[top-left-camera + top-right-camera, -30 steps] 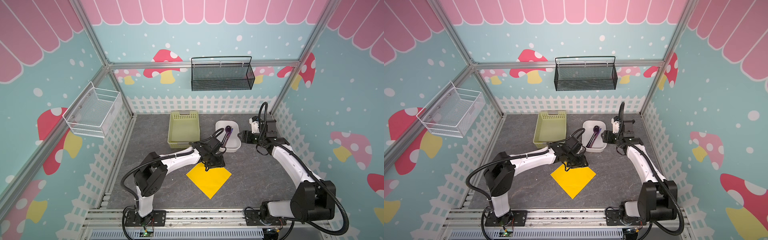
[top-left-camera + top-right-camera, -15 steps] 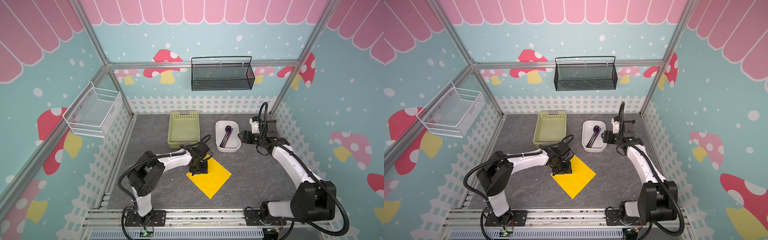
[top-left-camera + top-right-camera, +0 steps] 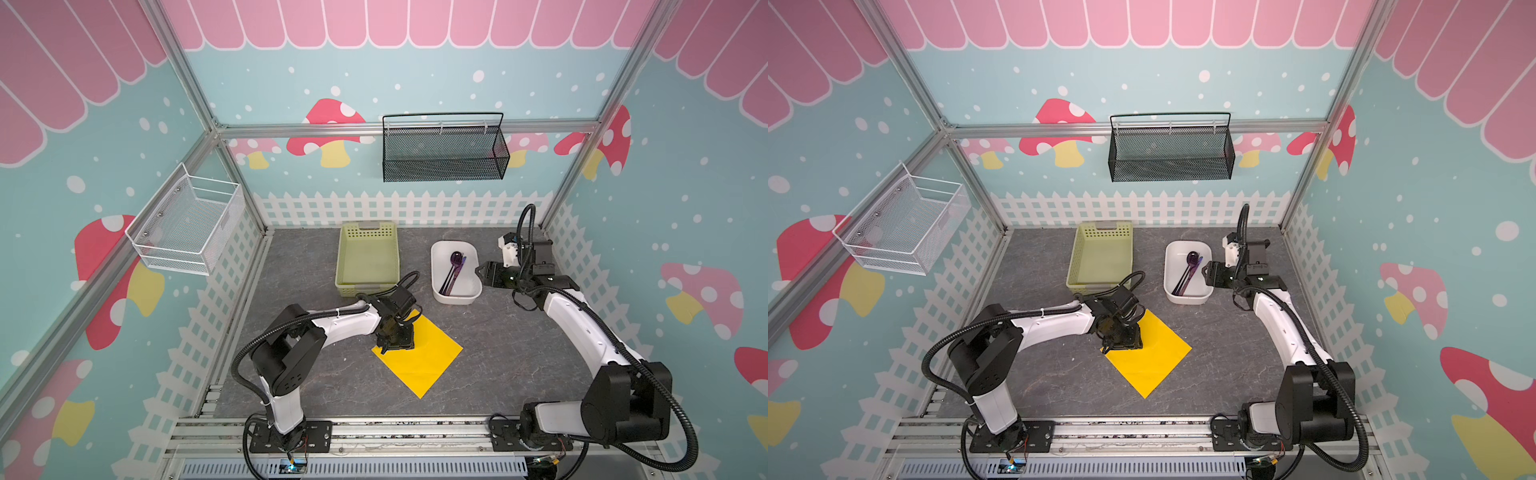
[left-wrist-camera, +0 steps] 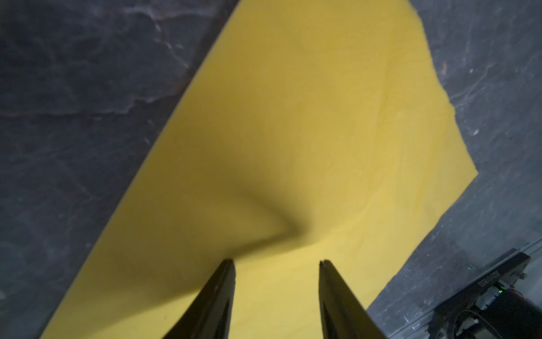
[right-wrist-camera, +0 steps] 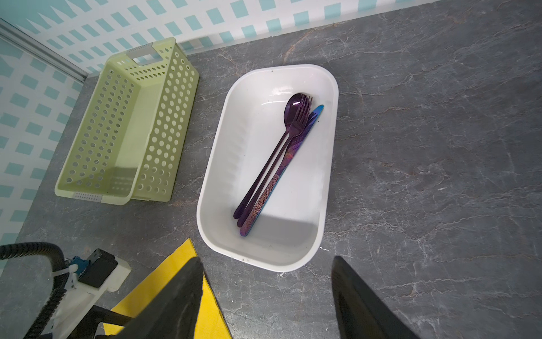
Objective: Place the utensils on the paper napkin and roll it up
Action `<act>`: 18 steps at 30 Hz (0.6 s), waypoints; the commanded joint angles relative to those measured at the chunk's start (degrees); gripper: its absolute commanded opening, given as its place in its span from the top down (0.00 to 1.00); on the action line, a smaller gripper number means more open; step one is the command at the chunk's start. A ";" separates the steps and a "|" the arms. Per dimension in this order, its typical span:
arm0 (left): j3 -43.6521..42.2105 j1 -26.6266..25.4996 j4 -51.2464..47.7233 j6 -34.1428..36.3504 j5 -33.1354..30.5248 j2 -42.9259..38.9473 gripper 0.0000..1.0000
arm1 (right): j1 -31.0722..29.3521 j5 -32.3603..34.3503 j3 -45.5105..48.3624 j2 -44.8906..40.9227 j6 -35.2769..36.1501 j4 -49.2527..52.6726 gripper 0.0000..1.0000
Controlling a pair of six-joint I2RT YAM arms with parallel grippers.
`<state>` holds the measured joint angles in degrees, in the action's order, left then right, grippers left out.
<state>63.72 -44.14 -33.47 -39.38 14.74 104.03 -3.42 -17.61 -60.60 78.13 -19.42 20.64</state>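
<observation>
The yellow paper napkin [image 3: 424, 361] [image 3: 1150, 363] [image 4: 293, 132] lies flat on the grey floor, one corner pointing to the front. My left gripper [image 3: 392, 347] [image 3: 1121, 345] [image 4: 277, 261] stands open low over its left corner, with only paper between the fingers. The utensils [image 3: 453, 272] [image 3: 1188, 272] [image 5: 278, 158] lie side by side in a white tub [image 3: 435, 270] [image 3: 1169, 270] [image 5: 217, 164]: a dark purple spoon, a fork and a purple-blue piece. My right gripper [image 3: 480, 272] [image 3: 1206, 272] [image 5: 268, 261] hangs open and empty just right of the tub.
A pale green perforated basket [image 3: 368, 257] [image 3: 1100, 257] [image 5: 126, 132] stands left of the tub, behind the left arm. A black mesh basket [image 3: 444, 151] hangs on the back wall. A white wire basket [image 3: 187, 224] hangs on the left wall.
My left gripper has drawn back from beside the tub, leftward and toward the front, down to the napkin's left corner. The right arm, napkin and utensils have not moved.
</observation>
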 commanded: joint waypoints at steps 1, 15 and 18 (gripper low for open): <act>-1.67 0.94 -3.44 1.82 -1.82 -0.06 0.50 | -0.01 -0.78 -0.75 0.86 1.05 0.80 0.29; 6.20 1.40 -6.85 5.54 -0.63 -3.35 0.50 | -2.28 -1.94 -7.14 10.85 -0.58 1.30 0.47; 8.06 2.57 -8.82 6.62 -1.11 -6.13 0.49 | -2.90 -1.16 -11.26 15.03 -0.62 3.97 0.53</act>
<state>68.79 -42.78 -39.31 -34.85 14.72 102.10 -5.72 -19.64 -68.23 90.43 -19.90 21.96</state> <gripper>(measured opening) 0.505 0.480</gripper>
